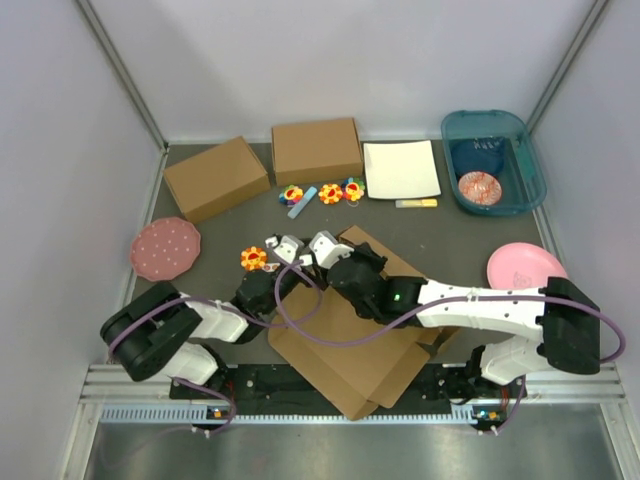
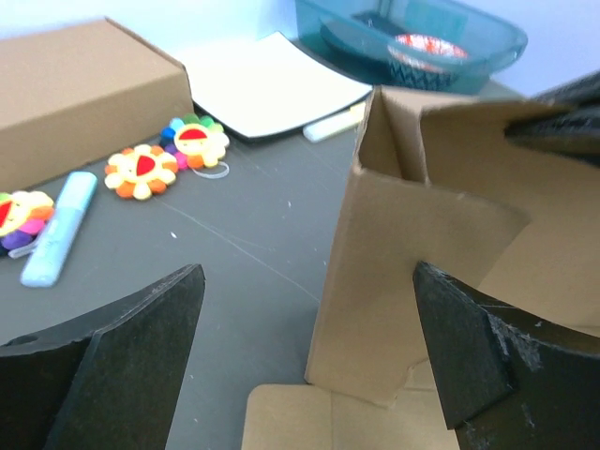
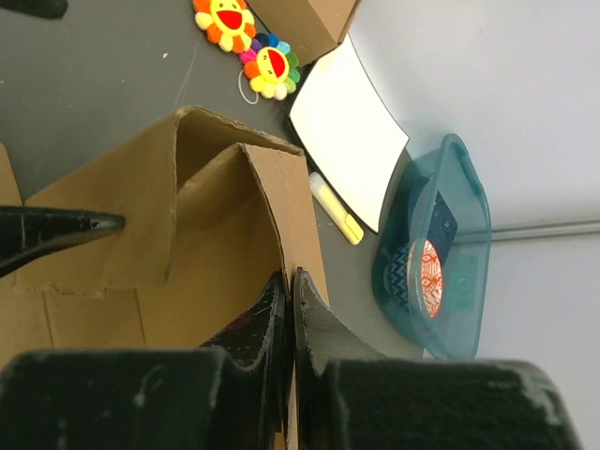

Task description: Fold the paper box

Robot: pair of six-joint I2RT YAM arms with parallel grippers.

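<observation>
The paper box (image 1: 355, 355) is a brown die-cut cardboard sheet lying near the front edge, with its far side wall folded upright. My right gripper (image 3: 292, 281) is shut on that upright wall (image 3: 281, 202), pinching its edge; it shows in the top view (image 1: 325, 245) too. My left gripper (image 2: 309, 309) is open, its fingers either side of a raised flap (image 2: 412, 281) of the box without touching it. In the top view the left gripper (image 1: 283, 245) sits just left of the right one.
Two ready-made cardboard boxes (image 1: 215, 177) (image 1: 316, 150) stand at the back. A white sheet (image 1: 400, 168), flower toys (image 1: 330, 192), a blue marker (image 1: 301, 201), a yellow marker (image 1: 415, 203), a teal bin (image 1: 492, 160) and pink plates (image 1: 165, 248) (image 1: 525, 266) surround the work.
</observation>
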